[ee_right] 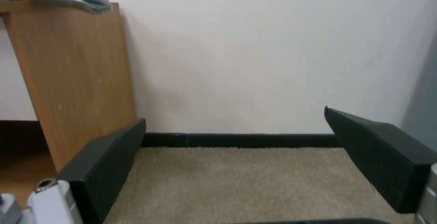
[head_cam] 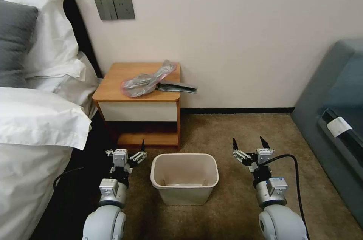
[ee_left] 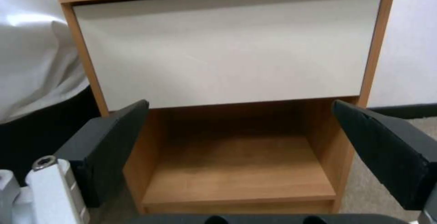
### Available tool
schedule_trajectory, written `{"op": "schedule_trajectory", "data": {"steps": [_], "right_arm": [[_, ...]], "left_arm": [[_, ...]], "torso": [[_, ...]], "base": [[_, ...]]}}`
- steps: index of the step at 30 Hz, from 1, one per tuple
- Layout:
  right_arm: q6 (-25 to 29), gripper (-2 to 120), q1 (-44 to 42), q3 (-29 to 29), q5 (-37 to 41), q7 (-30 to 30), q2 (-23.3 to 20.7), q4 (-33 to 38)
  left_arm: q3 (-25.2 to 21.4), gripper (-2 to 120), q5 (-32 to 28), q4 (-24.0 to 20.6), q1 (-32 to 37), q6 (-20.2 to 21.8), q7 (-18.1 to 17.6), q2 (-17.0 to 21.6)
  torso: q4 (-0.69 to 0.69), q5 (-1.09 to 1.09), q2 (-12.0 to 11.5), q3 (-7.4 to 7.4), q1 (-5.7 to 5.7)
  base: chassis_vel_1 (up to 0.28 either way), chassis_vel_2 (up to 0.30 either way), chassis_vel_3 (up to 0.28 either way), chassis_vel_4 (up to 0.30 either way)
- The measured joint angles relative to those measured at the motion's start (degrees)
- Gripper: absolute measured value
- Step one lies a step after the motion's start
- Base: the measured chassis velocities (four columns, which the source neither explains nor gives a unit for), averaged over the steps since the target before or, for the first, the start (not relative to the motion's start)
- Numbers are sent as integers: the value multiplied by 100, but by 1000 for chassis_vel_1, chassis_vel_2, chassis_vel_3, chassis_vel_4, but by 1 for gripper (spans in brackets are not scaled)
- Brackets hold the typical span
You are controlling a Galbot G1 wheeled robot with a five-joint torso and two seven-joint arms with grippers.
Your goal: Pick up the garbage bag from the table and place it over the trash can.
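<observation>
Garbage bag (head_cam: 151, 78) lies crumpled on table (head_cam: 113, 81), overhanging its edge

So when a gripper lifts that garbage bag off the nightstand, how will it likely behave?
The garbage bag looks like thin crinkled film lying in a loose heap, so it will probably droop and unfold rather than hold shape. One end overhangs the table edge, suggesting a push would slide it off easily. It seems very light; both open grippers, left and right, wait beside the trash can.
</observation>
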Motion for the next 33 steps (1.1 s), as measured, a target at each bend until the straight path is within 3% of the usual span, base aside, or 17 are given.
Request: {"op": "schedule_trajectory", "data": {"steps": [33], "right_arm": [[0,100,0,0,0,0,0,0]], "left_arm": [[0,100,0,0,0,0,0,0]], "torso": [[0,0,0,0,0]], "base": [[0,0,0,0]]}}
